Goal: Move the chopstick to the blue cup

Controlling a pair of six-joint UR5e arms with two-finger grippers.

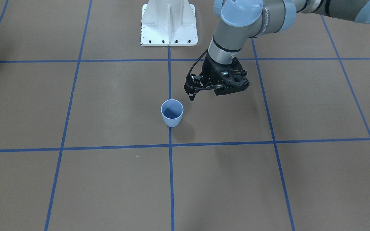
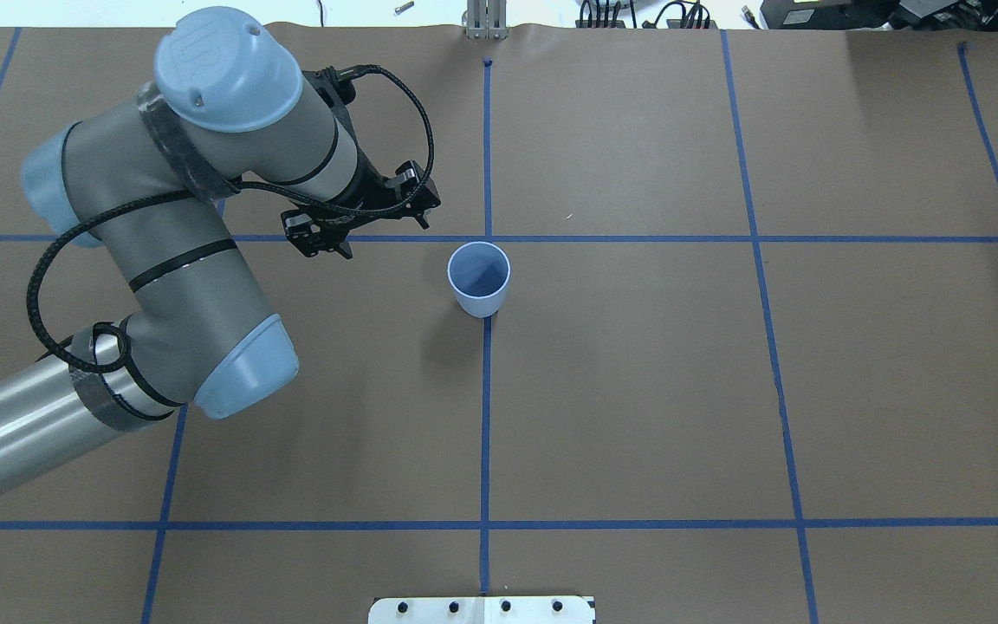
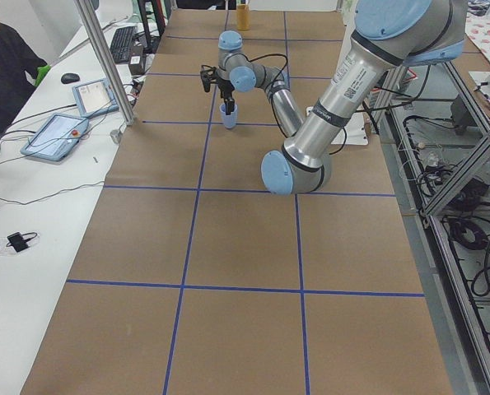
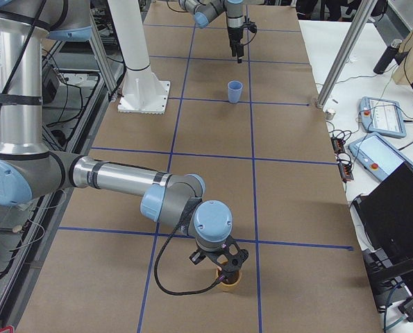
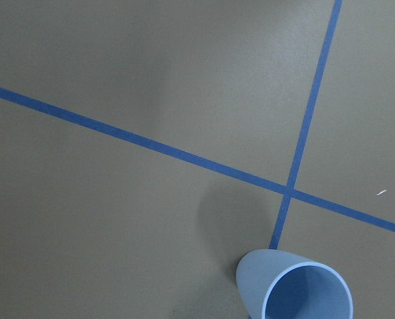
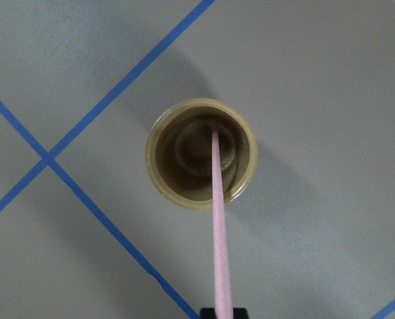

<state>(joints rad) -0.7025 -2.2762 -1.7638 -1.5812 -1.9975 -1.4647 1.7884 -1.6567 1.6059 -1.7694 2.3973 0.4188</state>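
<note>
The blue cup point(image 1: 172, 117) stands upright and empty on the middle tape line, and also shows in the overhead view point(image 2: 479, 296) and the left wrist view point(image 5: 297, 292). My left gripper point(image 2: 378, 229) hovers beside the cup on my left, apart from it. It looks open and holds nothing, though its fingers are mostly hidden under the wrist point(image 1: 226, 80). My right gripper point(image 6: 222, 314) is at the table's far right end point(image 4: 223, 267). It is shut on one pale pink chopstick point(image 6: 218, 219), whose lower end stands inside an olive cup point(image 6: 158, 174).
The white robot base plate point(image 1: 169, 25) sits at the table's robot side. Blue tape lines grid the brown table. An operator point(image 3: 2, 66), tablets point(image 3: 59, 132) and an aluminium post point(image 3: 105, 66) are on the side bench.
</note>
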